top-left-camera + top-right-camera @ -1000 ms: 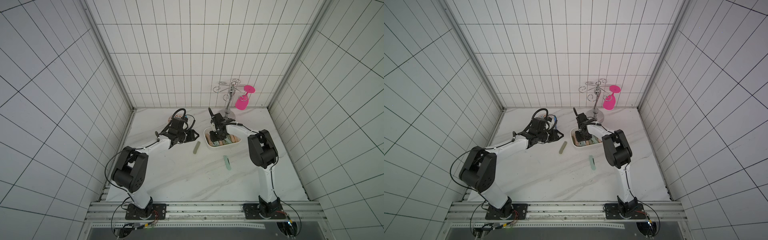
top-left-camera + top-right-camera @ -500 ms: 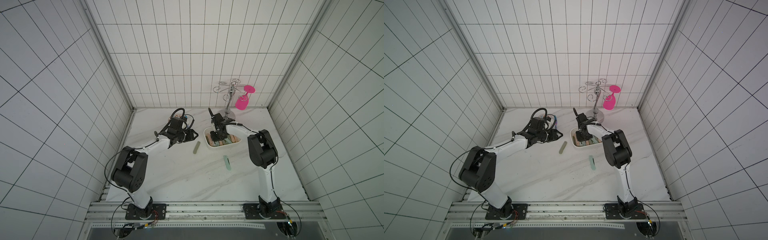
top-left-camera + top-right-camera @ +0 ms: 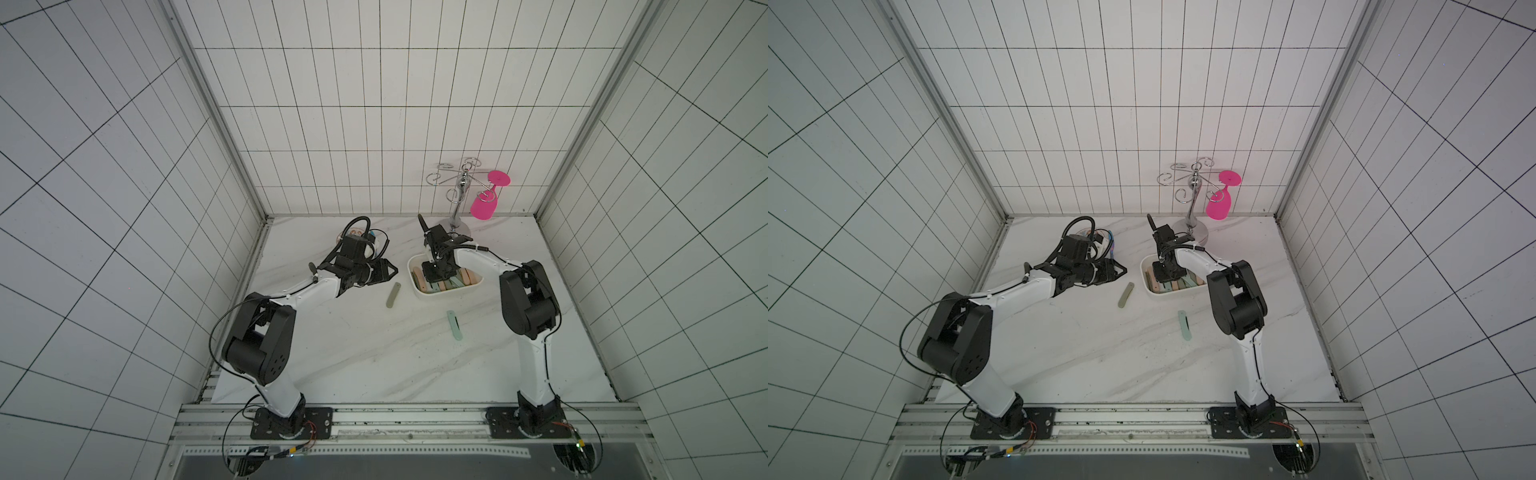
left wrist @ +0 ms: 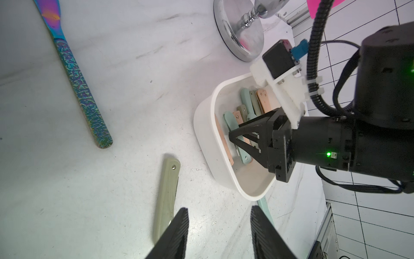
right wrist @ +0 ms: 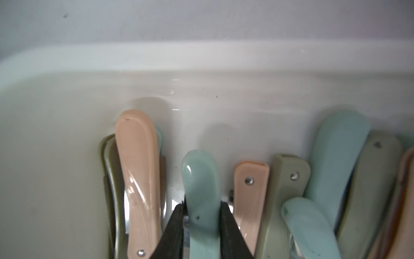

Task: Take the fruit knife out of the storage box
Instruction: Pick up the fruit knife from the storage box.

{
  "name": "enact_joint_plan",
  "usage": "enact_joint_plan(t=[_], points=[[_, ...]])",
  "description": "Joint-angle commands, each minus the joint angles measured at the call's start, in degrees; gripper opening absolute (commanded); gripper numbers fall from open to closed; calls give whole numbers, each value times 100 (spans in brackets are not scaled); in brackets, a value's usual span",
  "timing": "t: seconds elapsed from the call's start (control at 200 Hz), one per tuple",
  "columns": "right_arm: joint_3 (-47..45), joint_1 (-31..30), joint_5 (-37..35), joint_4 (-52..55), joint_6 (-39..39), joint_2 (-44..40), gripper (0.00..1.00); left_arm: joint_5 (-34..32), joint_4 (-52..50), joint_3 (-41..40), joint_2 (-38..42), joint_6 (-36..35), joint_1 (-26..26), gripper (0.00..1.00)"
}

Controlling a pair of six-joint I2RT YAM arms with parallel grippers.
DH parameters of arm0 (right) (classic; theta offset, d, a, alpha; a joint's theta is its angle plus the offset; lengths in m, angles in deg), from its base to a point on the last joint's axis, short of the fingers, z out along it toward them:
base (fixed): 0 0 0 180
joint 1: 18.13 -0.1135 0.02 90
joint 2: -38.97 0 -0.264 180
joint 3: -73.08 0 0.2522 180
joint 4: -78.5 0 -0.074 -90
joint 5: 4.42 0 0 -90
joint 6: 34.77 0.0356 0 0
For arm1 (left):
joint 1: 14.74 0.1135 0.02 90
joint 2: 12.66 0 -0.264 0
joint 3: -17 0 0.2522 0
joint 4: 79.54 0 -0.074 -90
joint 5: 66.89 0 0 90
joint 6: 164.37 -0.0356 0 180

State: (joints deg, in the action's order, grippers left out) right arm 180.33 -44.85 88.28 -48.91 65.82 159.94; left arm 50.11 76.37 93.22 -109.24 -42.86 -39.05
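The white storage box (image 3: 449,293) (image 3: 1167,294) sits on the marble table right of centre, with several folded fruit knives in pink, olive and mint lying in it. My right gripper (image 3: 430,272) reaches down into the box. In the right wrist view its jaws (image 5: 202,208) press both sides of a mint-green fruit knife (image 5: 200,179) near the box wall (image 5: 201,89). My left gripper (image 3: 388,270) (image 4: 219,215) hovers open over bare table just left of the box (image 4: 201,125), holding nothing.
An olive folded knife (image 3: 393,295) (image 4: 167,197) lies left of the box and a mint one (image 3: 454,331) in front of it. A chrome glass rack (image 3: 457,226) with a hanging pink glass (image 3: 484,205) stands behind. An iridescent utensil handle (image 4: 78,83) lies near the left arm.
My right gripper's jaws have closed onto the mint-green knife in the box. The left arm has shifted slightly; its jaws stay as wide as before.
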Motion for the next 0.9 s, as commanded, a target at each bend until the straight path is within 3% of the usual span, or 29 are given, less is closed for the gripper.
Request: enact_joint_plan(t=[0.0, 0.52, 0.895], points=[[194, 9, 155, 168, -13, -417, 0, 121, 206, 116, 134, 35, -60, 48], [-824, -99, 1385, -154, 31, -1909, 0, 1008, 1371, -63, 127, 1125, -108, 52], [-1500, -531, 1762, -509, 248, -2555, 0, 1236, 2109, -331, 94, 1721, -234, 55]])
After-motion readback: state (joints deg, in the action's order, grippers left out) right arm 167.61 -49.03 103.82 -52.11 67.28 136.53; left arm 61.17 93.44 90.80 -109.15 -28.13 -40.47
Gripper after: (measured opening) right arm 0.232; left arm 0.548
